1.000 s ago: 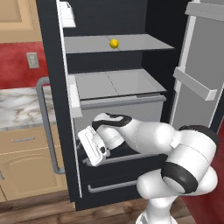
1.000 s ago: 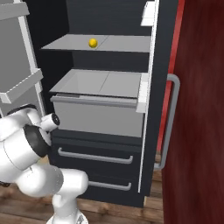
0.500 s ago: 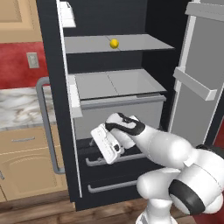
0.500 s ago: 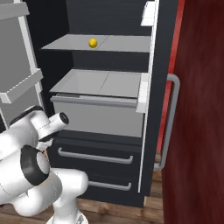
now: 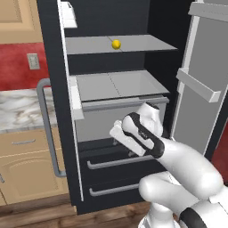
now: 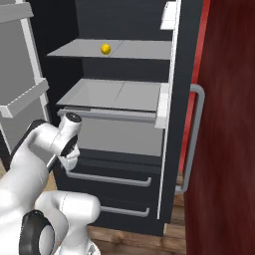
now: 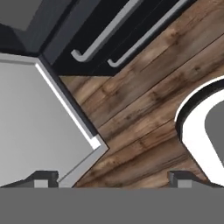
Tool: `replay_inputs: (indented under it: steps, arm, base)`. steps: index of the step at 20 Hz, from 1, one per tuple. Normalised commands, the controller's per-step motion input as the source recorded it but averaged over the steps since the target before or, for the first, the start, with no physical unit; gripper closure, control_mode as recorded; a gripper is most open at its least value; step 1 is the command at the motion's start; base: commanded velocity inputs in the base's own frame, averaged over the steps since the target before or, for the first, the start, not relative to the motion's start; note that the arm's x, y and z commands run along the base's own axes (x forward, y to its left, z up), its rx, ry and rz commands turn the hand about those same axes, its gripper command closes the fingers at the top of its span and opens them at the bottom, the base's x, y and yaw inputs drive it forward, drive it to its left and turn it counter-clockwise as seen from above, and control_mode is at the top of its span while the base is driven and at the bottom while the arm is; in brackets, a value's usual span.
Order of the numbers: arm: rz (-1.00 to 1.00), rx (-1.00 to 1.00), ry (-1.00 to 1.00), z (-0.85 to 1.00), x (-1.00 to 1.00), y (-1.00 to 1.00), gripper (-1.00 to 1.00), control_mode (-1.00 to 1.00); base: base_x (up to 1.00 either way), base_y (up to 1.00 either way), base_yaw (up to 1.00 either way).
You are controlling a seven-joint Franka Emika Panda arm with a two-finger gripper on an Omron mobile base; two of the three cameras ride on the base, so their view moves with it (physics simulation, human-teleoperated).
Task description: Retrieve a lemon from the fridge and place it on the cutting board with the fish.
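Yellow lemon (image 5: 116,44) (image 6: 105,49) sits on upper grey shelf (image 5: 147,43) of fridge (image 5: 111,18), near the shelf's middle, both doors swung wide. Gripper (image 7: 111,179) hangs low before the drawers (image 5: 116,162), pointing down at wood floor (image 7: 144,113). Fingers (image 7: 43,178) stand wide apart, nothing between them. Lemon well above the hand.

White arm bent, forearm reaching forward and left from base at about mid height. Wrist turned, hand pointing downward. Gripper (image 7: 111,178) fingertips (image 7: 43,178) set wide apart at frame bottom, nothing between them.
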Motion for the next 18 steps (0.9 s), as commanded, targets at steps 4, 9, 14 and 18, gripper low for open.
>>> replay_inputs:
  steps: [4,9,14,18]
  arm:
    - [0.47,-0.61,-0.16,0.59,-0.14,-0.68,-1.00,-1.00]
    - [0.53,-0.52,-0.06,0.32,-0.20,-0.50,-1.00,-1.00]
    - [0.47,-0.23,0.00,0.40,-0.53,-0.48,-1.00,-1.00]
    - [0.26,-0.03,-0.01,0.71,-0.36,-0.31,-1.00,-1.00]
  base:
    - [0.00,0.00,0.00]
    - [0.00,0.00,0.00]
    - [0.00,0.00,0.00]
    - [0.00,0.00,0.00]
